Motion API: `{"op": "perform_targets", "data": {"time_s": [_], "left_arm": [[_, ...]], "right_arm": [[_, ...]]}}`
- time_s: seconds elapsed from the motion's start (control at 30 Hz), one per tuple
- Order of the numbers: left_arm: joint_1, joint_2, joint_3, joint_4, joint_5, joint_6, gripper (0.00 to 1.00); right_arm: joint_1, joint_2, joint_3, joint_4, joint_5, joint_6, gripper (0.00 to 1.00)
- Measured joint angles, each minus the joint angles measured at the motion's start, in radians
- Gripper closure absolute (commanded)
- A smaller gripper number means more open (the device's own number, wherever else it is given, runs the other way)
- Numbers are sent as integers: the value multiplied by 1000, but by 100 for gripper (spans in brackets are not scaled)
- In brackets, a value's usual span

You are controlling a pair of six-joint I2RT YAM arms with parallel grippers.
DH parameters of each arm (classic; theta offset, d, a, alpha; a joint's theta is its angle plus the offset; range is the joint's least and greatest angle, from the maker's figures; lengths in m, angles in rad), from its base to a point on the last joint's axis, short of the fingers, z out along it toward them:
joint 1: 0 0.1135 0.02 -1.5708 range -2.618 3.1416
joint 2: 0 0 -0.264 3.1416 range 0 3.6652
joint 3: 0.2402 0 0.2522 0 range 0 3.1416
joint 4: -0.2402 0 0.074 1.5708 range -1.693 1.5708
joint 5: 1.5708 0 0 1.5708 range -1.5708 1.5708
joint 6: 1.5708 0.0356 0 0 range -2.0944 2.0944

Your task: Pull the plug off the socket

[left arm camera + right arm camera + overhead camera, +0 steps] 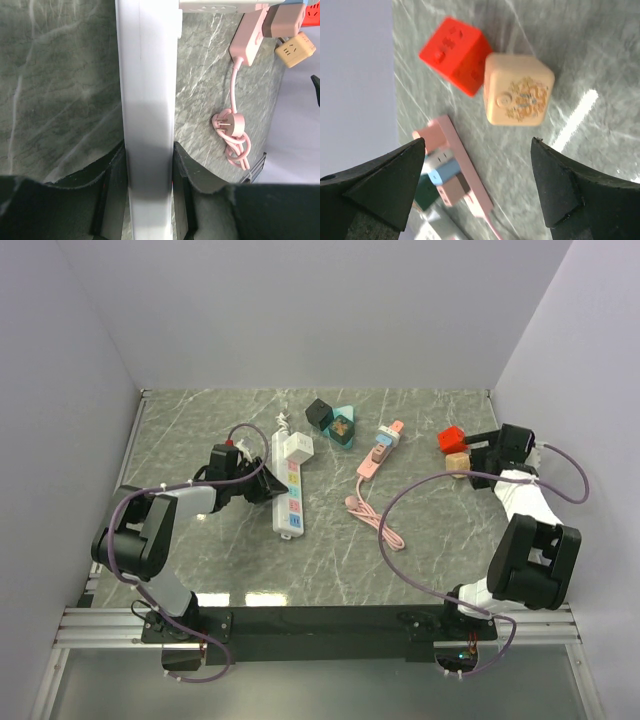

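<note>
A white power strip lies on the table's left half, with a white plug block seated at its far end. My left gripper is shut on the strip's side; in the left wrist view the strip fills the gap between both fingers, at the gripper. The white plug's edge shows at the top. My right gripper is open and empty at the right, just near a red cube and a beige cube; both lie beyond the gripper.
A pink power strip with small plugs in it lies mid-table; its pink cord coils toward the front. It also shows in the right wrist view. Black and teal cubes sit at the back. Grey walls close in three sides.
</note>
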Motion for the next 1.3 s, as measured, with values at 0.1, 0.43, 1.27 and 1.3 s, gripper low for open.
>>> {"op": "perform_targets", "data": {"time_s": [0.1,0.43,1.27,1.3], "left_arm": [[0,3,3,3,1,0,99],[1,18,16,4,11,1,99],[2,-24,-26,-9,32,19,100],[2,-24,-26,-10,33,19,99]], "right_arm": [[10,-2,-3,-21,-40,-36,9],[320,130,156,-53,-289,-322,16],[795,782,959,-298,-337,-674,4],[798,787,966,-298,-337,-666,4]]}}
